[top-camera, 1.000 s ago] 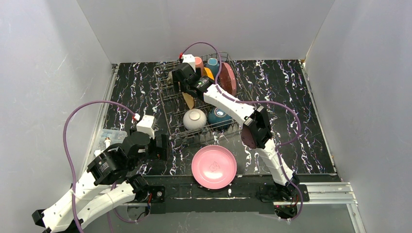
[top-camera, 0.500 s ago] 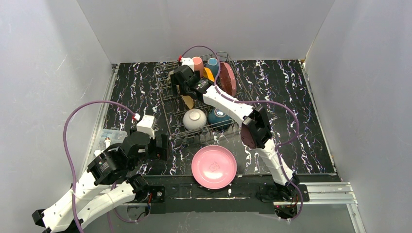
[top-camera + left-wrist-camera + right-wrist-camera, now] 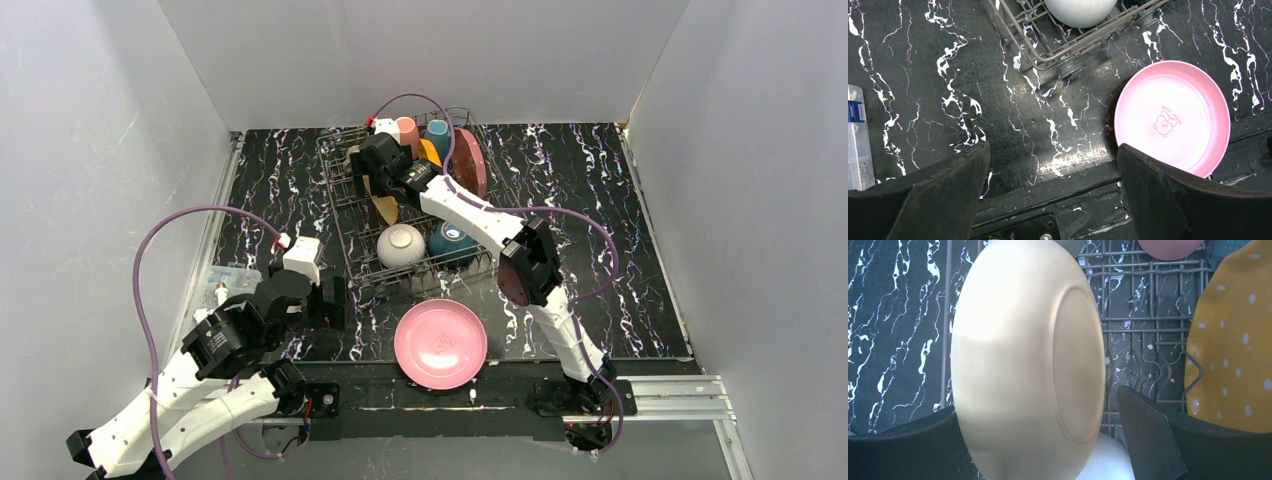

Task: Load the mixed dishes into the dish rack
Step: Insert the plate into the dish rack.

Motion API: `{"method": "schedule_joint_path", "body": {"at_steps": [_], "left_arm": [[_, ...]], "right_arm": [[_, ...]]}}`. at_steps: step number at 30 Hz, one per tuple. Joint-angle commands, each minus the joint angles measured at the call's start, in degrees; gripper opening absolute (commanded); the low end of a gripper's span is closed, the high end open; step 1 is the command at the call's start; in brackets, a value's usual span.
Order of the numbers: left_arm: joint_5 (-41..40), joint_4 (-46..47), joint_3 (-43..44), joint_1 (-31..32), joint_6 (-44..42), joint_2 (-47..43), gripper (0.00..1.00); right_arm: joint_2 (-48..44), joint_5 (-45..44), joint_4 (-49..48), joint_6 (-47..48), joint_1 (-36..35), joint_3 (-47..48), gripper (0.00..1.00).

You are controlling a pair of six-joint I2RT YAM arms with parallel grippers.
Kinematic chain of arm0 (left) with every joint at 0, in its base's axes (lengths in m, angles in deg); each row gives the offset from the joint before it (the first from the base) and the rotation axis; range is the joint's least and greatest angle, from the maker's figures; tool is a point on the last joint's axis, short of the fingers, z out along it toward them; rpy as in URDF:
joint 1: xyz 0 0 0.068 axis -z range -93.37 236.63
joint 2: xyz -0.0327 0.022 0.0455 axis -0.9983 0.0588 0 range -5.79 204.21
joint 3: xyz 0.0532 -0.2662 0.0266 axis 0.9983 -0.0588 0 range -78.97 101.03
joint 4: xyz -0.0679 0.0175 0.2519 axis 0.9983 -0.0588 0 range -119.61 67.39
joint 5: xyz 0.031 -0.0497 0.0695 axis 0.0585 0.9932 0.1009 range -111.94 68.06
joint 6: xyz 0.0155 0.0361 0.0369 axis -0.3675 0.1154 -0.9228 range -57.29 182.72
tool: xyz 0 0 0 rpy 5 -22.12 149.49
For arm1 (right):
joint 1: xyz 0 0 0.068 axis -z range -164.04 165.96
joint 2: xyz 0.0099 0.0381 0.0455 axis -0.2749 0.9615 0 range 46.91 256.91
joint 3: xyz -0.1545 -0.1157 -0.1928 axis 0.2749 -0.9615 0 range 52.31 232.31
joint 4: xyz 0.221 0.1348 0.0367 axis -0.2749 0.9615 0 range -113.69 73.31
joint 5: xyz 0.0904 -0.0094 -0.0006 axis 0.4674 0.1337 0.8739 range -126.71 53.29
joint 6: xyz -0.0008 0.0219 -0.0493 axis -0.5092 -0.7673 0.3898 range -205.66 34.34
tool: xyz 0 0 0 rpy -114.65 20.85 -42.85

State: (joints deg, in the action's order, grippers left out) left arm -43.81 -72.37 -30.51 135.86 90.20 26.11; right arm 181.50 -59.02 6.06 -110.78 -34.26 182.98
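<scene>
- Black, white-veined marble-pattern table surface (image 3: 620, 200).
- Large grey wire dish rack (image 3: 345, 235): centre-rear of the surface.
- Round pink plate (image 3: 440, 343): flat at the surface's near edge, outside the rack.
- Dark-red scalloped plate (image 3: 470, 160): upright, rack's far-right corner.
- Orange white-dotted plate (image 3: 1233, 350): on edge inside the rack.
- Tan ceramic bowl (image 3: 1028, 360): on edge at the rack's left side, between the widely parted fingers of the right gripper (image 3: 1037, 402), one finger visibly clear of it.
- White bowl (image 3: 401, 245), inverted, and dark-blue bowl (image 3: 452, 240): side by side at the rack's near edge.
- Pink mug (image 3: 408, 130) and teal mug (image 3: 437, 132): rack's far edge.
- Left gripper (image 3: 1053, 147): spread wide, empty, over the surface's near-left part.
</scene>
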Motion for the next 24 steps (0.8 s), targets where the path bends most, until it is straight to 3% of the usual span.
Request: {"method": "schedule_joint_path", "body": {"at_steps": [1,24], "left_arm": [[-1.12,-0.51,-0.48,-0.23,-0.06,0.29,0.98],[-1.42,-0.56,-0.57,-0.23,0.02,0.35,0.98]], "right_arm": [[-5.56,-0.56,-3.24,-0.35,0.68,0.64,0.97],[-9.44,-1.58,-3.4,-3.61,4.04,-7.59,0.96]]}}
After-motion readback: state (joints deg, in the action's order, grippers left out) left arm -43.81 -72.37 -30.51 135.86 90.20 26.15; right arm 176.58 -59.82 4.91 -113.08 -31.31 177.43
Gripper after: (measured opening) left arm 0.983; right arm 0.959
